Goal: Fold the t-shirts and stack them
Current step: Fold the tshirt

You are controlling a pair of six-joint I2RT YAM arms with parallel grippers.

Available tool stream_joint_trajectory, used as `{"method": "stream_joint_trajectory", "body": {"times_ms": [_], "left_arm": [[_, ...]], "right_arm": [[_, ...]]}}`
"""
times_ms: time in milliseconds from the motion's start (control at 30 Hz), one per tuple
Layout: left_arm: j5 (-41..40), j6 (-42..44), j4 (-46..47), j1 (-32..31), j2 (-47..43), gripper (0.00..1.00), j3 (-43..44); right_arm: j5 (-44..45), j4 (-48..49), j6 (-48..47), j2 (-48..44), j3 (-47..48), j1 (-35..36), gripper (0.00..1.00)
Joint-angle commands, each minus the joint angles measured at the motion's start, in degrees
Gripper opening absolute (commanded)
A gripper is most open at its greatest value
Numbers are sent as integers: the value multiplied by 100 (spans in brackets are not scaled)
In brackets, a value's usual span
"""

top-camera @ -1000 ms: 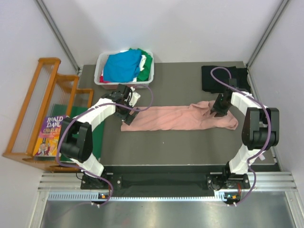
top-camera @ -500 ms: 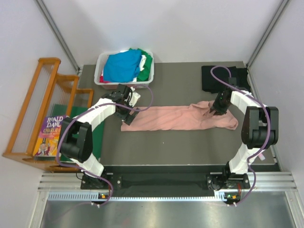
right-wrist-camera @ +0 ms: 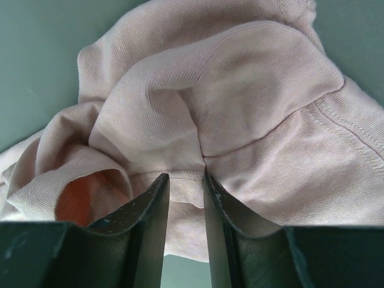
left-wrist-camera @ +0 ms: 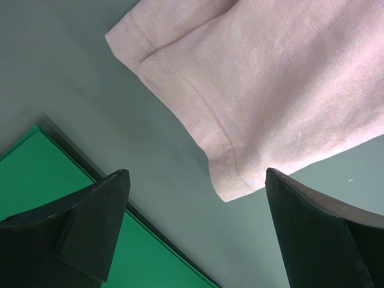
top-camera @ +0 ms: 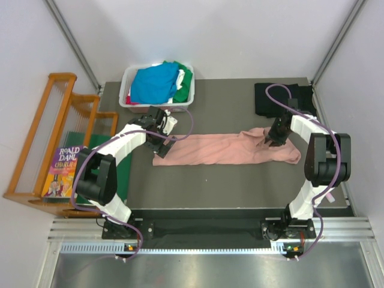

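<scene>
One black shirt (top-camera: 268,101) looks folded; your right fingers (right-wrist-camera: 150,228) are part open over the pink shirt (top-camera: 210,150), left fingers (left-wrist-camera: 90,222) spread; the basket (top-camera: 129,102) holds more.

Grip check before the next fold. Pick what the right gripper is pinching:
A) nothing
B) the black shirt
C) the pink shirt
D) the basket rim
A: in the right wrist view, the right gripper has its jaws part open over a bunched fold of the pink shirt.

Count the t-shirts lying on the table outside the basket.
2. The pink t-shirt lies stretched across the middle of the table; the black t-shirt sits at the far right corner. More are piled in the basket, some possibly hidden.
</scene>
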Motion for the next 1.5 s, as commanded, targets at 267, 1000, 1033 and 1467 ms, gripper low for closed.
{"method": "stream_joint_trajectory", "body": {"times_ms": [267, 1000, 1033, 1467], "left_arm": [[-49, 41, 130, -20, -143, 99, -79], [-41, 23, 130, -20, -187, 99, -105], [-49, 40, 121, -20, -195, 99, -96], [-14, 32, 103, -20, -178, 99, -34]], "right_arm": [[266, -15, -106, -188, -97, 55, 32], [-32, 108, 43, -4, 17, 73, 6], [-41, 99, 52, -22, 43, 73, 4], [688, -384, 52, -1067, 412, 73, 0]]}}
